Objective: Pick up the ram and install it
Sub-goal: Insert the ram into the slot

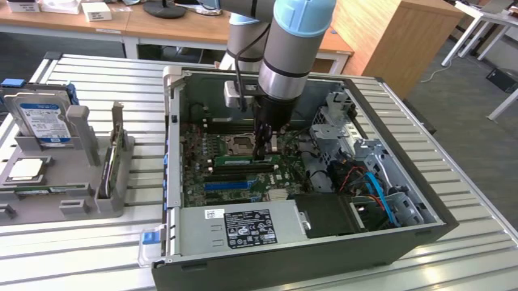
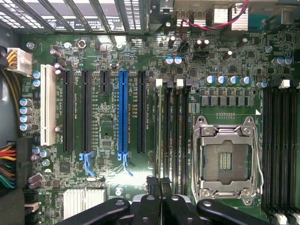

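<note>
Centre of exterior view: open computer case (image 1: pixel 324 262), motherboard (image 1: pixel 198 182) exposed. Ram (image 1: pixel 241 161) stands edge-up in a memory slot, long axis running to the exterior view's left from the gripper (image 1: pixel 263 151). Jaws closed over its right-hand end; pinch or mere contact undetermined.

The slatted metal desk (image 1: pixel 97 254) carries an open computer case (image 1: pixel 299 270) at its middle. At nine o'clock from the case, near it, sits a grey holder rack (image 1: pixel 73 209).
</note>
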`<action>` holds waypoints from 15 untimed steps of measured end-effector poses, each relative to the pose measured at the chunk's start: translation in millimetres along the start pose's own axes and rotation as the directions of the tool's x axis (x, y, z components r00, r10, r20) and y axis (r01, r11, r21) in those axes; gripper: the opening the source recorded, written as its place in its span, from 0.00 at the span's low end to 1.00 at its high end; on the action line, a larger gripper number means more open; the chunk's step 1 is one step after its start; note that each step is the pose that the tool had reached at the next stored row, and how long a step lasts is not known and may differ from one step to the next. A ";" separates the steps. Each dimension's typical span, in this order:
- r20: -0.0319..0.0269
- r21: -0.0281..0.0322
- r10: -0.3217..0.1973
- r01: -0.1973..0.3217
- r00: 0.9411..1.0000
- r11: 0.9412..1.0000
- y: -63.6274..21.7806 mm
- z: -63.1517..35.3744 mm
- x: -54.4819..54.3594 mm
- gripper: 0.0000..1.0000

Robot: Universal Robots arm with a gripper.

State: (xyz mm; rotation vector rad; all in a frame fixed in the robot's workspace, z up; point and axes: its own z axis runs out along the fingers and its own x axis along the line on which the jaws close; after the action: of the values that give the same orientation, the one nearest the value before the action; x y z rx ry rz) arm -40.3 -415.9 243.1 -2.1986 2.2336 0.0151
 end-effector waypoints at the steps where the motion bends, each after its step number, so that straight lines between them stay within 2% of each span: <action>1: 0.000 0.000 0.000 0.000 1.000 1.000 0.0 0.1 -0.1 0.12; 15: 0.000 0.000 0.002 -0.002 1.000 1.000 0.1 2.8 -0.3 0.12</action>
State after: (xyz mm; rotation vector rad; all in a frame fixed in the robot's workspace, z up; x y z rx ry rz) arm -40.4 -415.6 240.3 -2.1968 2.2356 0.0150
